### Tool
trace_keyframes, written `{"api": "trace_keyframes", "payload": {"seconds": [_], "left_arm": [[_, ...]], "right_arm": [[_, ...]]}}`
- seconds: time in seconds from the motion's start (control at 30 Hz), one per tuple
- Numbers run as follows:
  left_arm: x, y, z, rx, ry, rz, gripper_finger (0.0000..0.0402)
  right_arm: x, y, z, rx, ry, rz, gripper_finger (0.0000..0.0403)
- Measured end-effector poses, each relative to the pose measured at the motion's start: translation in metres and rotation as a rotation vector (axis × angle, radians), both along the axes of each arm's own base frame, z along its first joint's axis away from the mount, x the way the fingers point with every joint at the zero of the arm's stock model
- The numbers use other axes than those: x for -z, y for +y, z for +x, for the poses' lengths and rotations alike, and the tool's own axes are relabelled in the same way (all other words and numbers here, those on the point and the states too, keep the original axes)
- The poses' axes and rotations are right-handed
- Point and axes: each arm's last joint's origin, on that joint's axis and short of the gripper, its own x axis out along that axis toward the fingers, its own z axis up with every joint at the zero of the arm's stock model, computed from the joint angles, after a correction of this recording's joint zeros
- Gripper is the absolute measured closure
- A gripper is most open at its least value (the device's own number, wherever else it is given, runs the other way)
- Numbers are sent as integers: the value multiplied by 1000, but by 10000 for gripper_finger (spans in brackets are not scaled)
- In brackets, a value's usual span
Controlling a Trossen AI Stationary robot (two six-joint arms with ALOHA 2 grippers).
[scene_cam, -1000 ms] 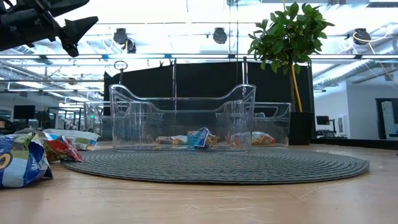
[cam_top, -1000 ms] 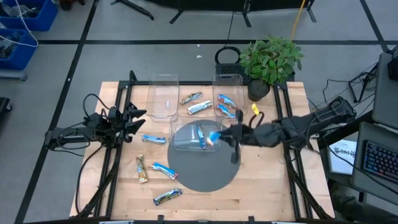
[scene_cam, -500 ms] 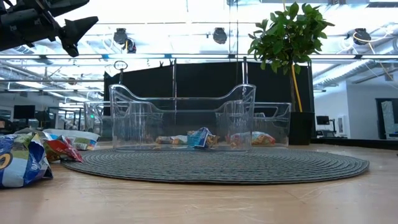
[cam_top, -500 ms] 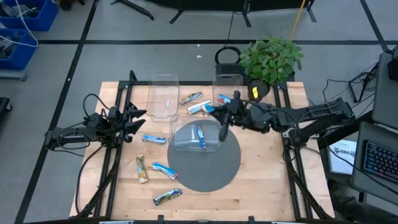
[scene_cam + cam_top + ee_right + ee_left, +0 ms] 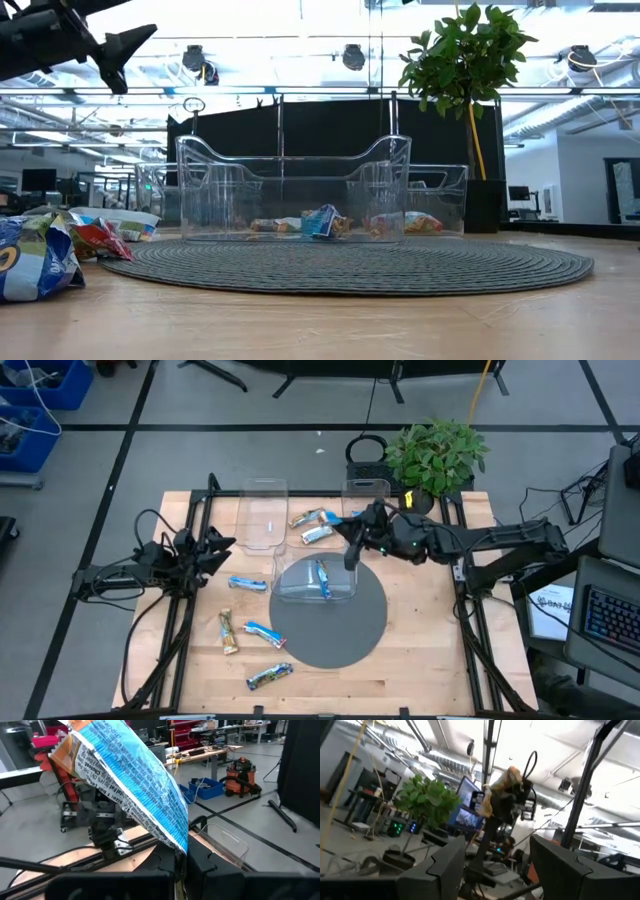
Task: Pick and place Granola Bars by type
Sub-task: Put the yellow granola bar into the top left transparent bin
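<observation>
Beside potted plant point(image 5: 436, 455), clear bins point(image 5: 264, 514), loose bars point(image 5: 247, 584)

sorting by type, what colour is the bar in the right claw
Bright blue with dark print, best seen in the right wrist view: bar.

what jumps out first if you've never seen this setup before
The right gripper, raised over the far side of the table near the potted plant, is shut on a bright blue granola bar that fills its wrist view. Below it, a clear bin sits on a round grey mat with one bar inside. More bars lie scattered on the wooden table, while the left gripper waits open at the left edge.
</observation>
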Motion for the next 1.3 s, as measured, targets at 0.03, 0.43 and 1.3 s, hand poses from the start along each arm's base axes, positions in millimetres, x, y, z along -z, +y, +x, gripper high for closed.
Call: {"api": "trace_keyframes", "payload": {"seconds": [0.03, 0.43, 1.3], "left_arm": [[0, 0, 0, 12, 1, -2, 176], [-55, -2, 1, 47, 128, 50, 176], [-177, 6, 91, -35, 316, 286, 176]], "right_arm": [[0, -1, 1, 3, 0, 0, 400], [10, 1, 16, -25, -7, 7, 401], [-1, -7, 20, -122, -139, 5, 402]]}}
